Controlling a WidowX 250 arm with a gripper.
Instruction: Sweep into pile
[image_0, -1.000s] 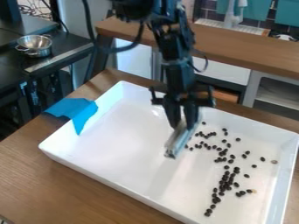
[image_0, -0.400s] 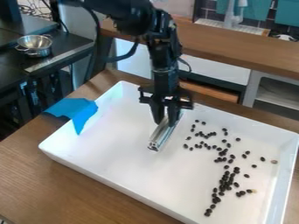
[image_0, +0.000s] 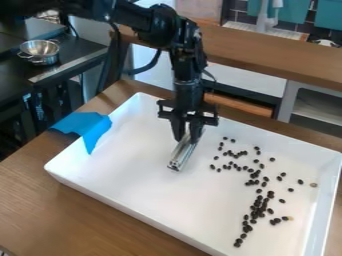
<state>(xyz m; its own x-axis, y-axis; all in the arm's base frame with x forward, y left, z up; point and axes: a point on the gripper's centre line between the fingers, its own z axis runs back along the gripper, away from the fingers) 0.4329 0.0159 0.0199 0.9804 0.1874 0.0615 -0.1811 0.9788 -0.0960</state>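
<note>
The black gripper (image_0: 186, 136) hangs over the middle of the white tray (image_0: 133, 175), its fingers shut on a silvery metal bar (image_0: 182, 153). The bar slants down toward the front left; whether it touches the tray floor I cannot tell. Dark beans (image_0: 259, 206) are scattered over the tray's right half, thickest in a slanting band toward the front. Looser beans (image_0: 234, 165) lie nearer the bar, to its right and apart from it. One paler piece (image_0: 313, 185) sits near the right wall.
A blue sheet folds over the tray's left wall. Raised walls surround the tray on the wooden table (image_0: 87, 215). Behind stands a wooden counter (image_0: 267, 55), and a metal bowl (image_0: 40, 51) rests on the dark surface at the back left.
The gripper and bar have moved left, away from the beans, with only a slight shift lately. A few beans near the bar now lie a little differently.
</note>
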